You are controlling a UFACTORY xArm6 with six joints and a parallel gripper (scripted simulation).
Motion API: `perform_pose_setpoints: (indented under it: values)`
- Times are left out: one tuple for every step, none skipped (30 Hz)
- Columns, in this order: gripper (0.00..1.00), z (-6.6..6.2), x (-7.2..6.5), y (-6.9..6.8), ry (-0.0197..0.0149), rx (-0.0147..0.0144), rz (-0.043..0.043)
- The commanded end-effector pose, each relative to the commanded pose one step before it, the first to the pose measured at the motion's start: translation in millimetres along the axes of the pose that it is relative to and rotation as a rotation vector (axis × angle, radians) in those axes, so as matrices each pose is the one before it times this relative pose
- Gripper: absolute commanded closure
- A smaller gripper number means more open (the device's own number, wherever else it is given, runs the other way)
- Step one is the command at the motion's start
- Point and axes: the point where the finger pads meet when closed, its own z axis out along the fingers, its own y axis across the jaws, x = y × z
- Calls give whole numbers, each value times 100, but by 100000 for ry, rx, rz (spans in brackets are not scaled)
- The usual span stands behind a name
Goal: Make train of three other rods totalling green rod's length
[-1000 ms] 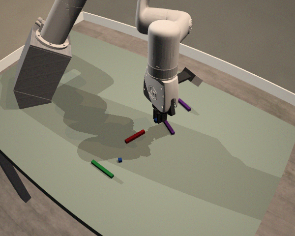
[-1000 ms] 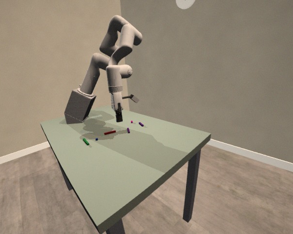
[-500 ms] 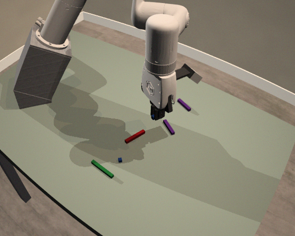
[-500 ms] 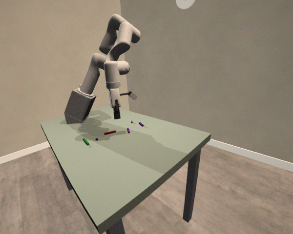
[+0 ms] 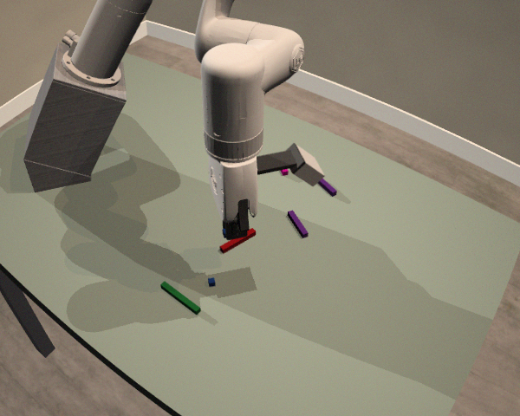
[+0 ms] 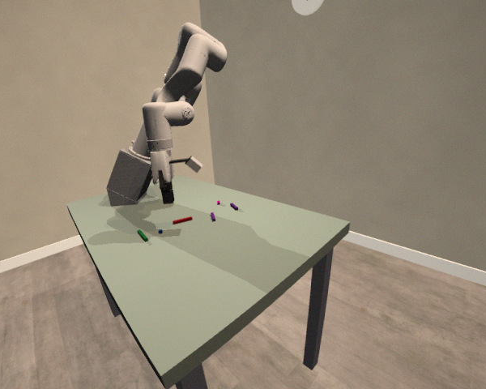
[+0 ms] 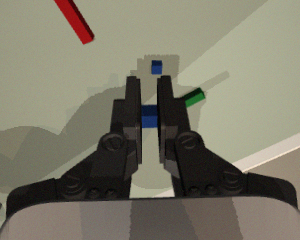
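Blue rod (image 7: 150, 118) in raised gripper (image 7: 149, 96)

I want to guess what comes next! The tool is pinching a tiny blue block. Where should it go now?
Probably carry it toward the other blue rod and lower it end to end with that one. The tool is shut on a blue rod above the table, and the second blue lies straight ahead in the wrist view. Two blues plus a purple rod match green's length.
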Motion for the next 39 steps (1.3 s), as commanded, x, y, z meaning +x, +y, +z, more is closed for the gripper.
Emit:
perform_pose_setpoints:
  values:
    - [96, 47, -1838, 1172, 424, 202, 5669]
    - [96, 0, 0, 0, 0, 0, 0]
    - [96, 0, 0, 0, 0, 0, 0]
    - [96, 0, 0, 0, 0, 0, 0]
    - [96, 0, 0, 0, 0, 0, 0]
    - [96, 0, 0, 0, 0, 0, 0]
    - [96, 0, 0, 0, 0, 0, 0]
    - [96, 0, 0, 0, 0, 0, 0]
    - [96, 0, 0, 0, 0, 0, 0]
    - [96, 0, 0, 0, 0, 0, 0]
    - [96, 2, 0, 0, 0, 0, 0]
    - [96, 12, 0, 0, 0, 0, 0]
    - [96, 30, 0, 0, 0, 1, 0]
    - [96, 55, 0, 0, 0, 2, 0]
    - [96, 85, 0, 1, 0, 3, 0]
    - [96, 120, 0, 0, -2, 4, 1]
    - [96, 156, -1, 0, -4, 5, 1]
    - [96, 190, 1, 1, 2, 1, 0]
    - [96, 227, 0, 0, -1, 0, 0]
    - [96, 0, 0, 0, 0, 0, 0]
    - [96, 0, 0, 0, 0, 0, 0]
    - [96, 263, 1, 1, 1, 0, 0]
    - [96, 298, 0, 0, -2, 0, 0]
    - [96, 331, 1, 2, 2, 0, 0]
    - [96, 360, 0, 1, 0, 0, 0]
    - [96, 386, 0, 1, -1, 0, 0]
    - [96, 408, 0, 1, -1, 0, 0]
    - [96, 426, 1, 2, 1, 0, 0]
    - [96, 440, 1, 1, 1, 0, 0]
    - [96, 449, 1, 1, 0, 0, 0]
    - [96, 452, 1, 1, 0, 0, 0]
    - [96, 451, 1, 1, 0, 0, 0]
    - [96, 444, 1, 1, 0, 0, 0]
    - [96, 432, 0, 1, 0, 0, 0]
    - [96, 415, 0, 1, -1, 0, 0]
    - [96, 392, 0, 1, -1, 0, 0]
    - [96, 0, 0, 0, 0, 0, 0]
    - [96, 0, 0, 0, 0, 0, 0]
    - [96, 365, 1, 2, 1, 0, 0]
